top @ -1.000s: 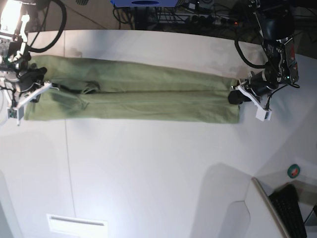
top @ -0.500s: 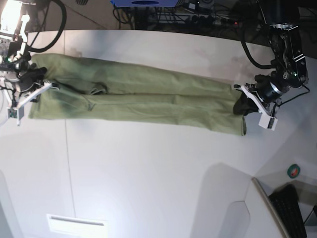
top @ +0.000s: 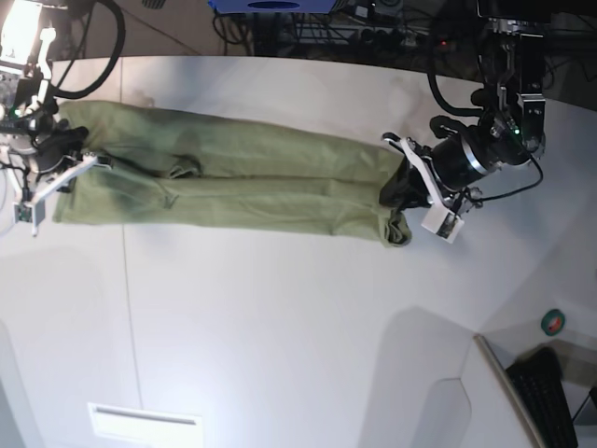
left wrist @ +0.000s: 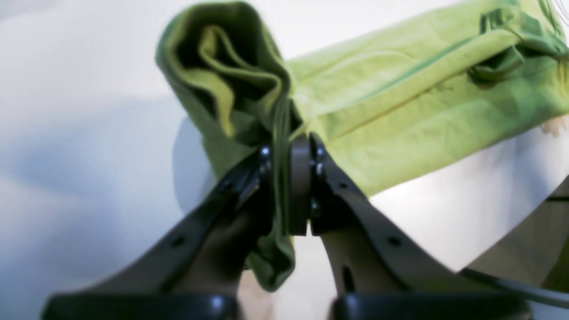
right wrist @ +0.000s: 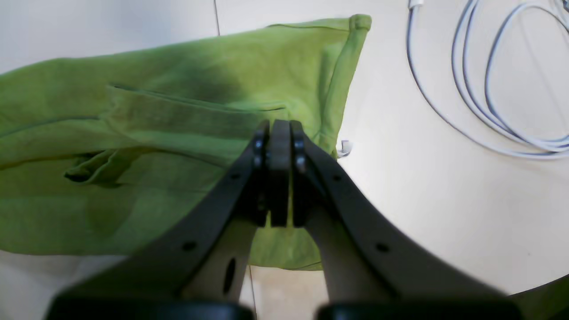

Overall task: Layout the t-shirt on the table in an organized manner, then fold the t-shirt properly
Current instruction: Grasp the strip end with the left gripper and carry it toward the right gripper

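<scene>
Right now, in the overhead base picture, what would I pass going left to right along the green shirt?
right gripper pinching the shirt's end → long folded t-shirt on the white table → left gripper lifting the other end → green-and-red roll

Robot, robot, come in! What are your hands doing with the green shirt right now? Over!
Left gripper shut on t-shirt, end lifted and bunched. Right gripper shut on other end, held a little above table. White cable lies beside the shirt, not touching.
</scene>
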